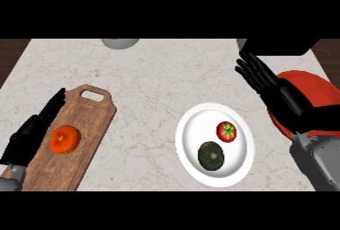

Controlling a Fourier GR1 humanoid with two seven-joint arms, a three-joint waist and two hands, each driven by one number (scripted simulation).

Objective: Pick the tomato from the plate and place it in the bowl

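Note:
A small red tomato (226, 131) with a green stem lies on the right side of a white plate (192, 134). A dark green round vegetable (212, 155) sits beside it on the same plate, nearer to me. A red bowl (312, 87) stands at the counter's right edge, partly hidden behind my right hand (282, 96). That hand is open with fingers straight, pointing away, held to the right of the plate and above the bowl. My left hand (30, 132) rests open at the left edge, over the cutting board's side.
A wooden cutting board (90, 130) with a handle hole lies at the left and carries an orange fruit (65, 139). A grey round object (120, 42) shows at the far edge, and a black block (279, 45) at the far right.

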